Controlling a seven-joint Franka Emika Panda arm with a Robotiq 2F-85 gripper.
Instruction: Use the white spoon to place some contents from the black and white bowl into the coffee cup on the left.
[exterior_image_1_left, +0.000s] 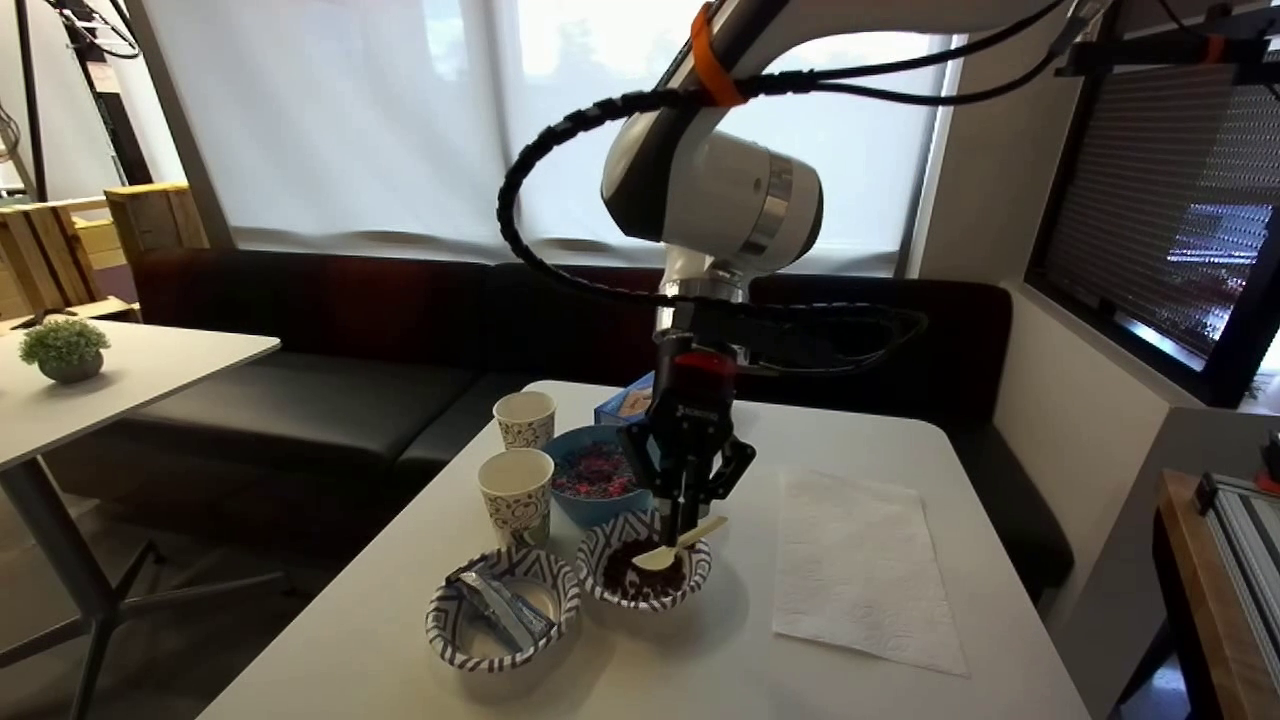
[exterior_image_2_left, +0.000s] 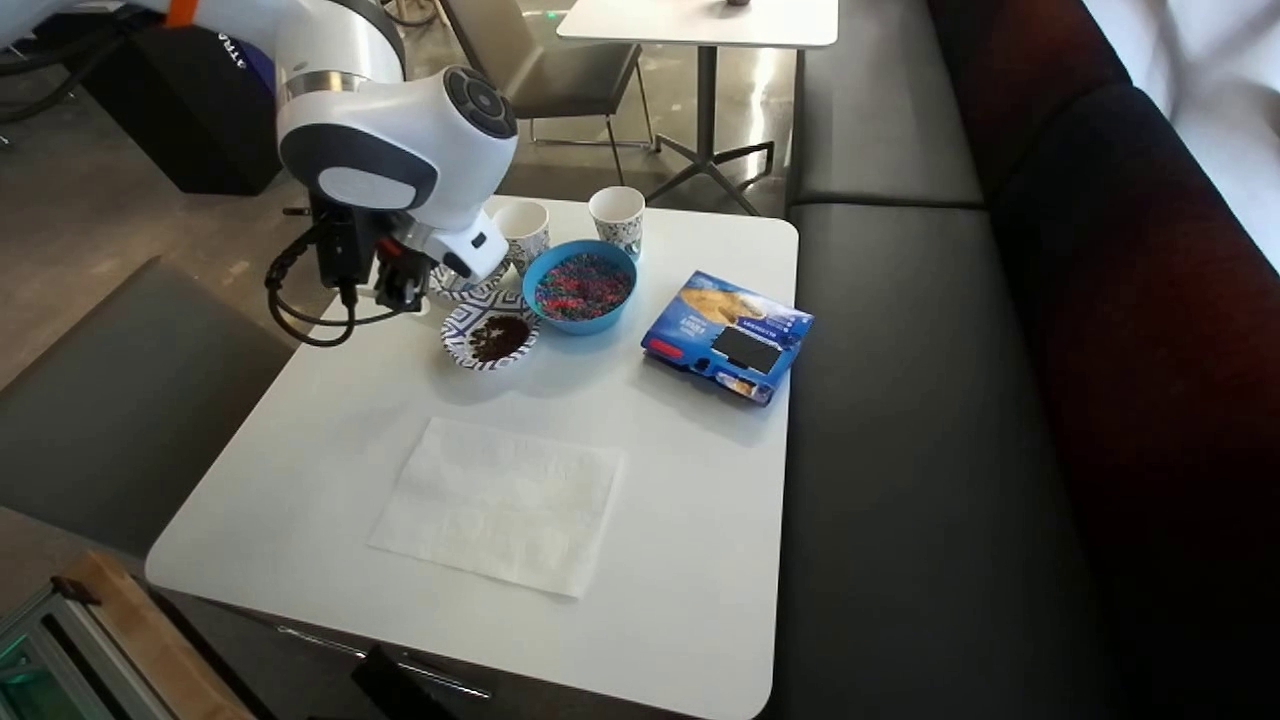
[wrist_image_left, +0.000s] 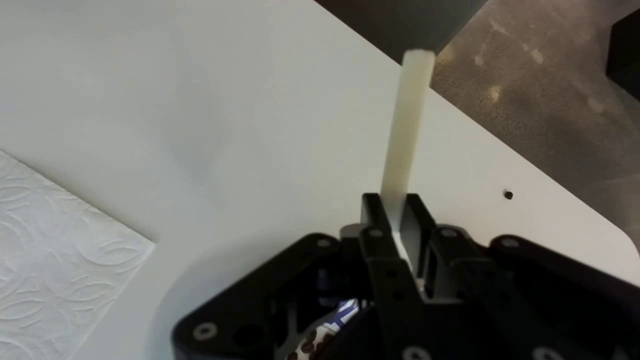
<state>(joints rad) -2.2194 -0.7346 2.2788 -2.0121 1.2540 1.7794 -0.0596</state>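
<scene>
- In the black and white bowl (exterior_image_2_left: 457, 333), a shallow bed of dark brown granules (exterior_image_2_left: 500, 338) was held.
- The spoon (wrist_image_left: 408, 130) was clamped by its handle in the gripper (wrist_image_left: 394, 207). In an exterior view its scoop was seen against the granules; whether they were touched could not be told.
- In the twin bowl (exterior_image_1_left: 450, 622), just beside the first, silvery and blue packets (exterior_image_1_left: 508, 605) were contained.
- In the blue bowl (exterior_image_1_left: 588, 509) were held pieces (exterior_image_2_left: 585, 287) in pink, red, blue and dark tones, too small to be identified.
- The near cup (exterior_image_1_left: 518, 515) was stood upright just beside the blue bowl; the far cup (exterior_image_1_left: 526, 432), likewise upright, was seen behind that cup in an exterior view.
- All were borne by a white table (exterior_image_2_left: 690, 520), on which a paper sheet (exterior_image_2_left: 505, 505) was laid flat and a blue box (exterior_image_2_left: 727, 335) was set close to the edge.
- The table was flanked by a dark bench (exterior_image_2_left: 900, 420) with a red-tinged back, beyond which pale shades (exterior_image_1_left: 370, 130) were hung.
- A potted plant (exterior_image_1_left: 62, 345) was stood on a second table (exterior_image_1_left: 185, 362), well apart.
- In the wrist view, the sheet was seen to be embossed with leaf-like ovals, and the floor (wrist_image_left: 525, 85) to be mottled.
- The cups were tapered and printed with dark scrollwork; both striped bowls were round and flared, banded in angular stripes.
</scene>
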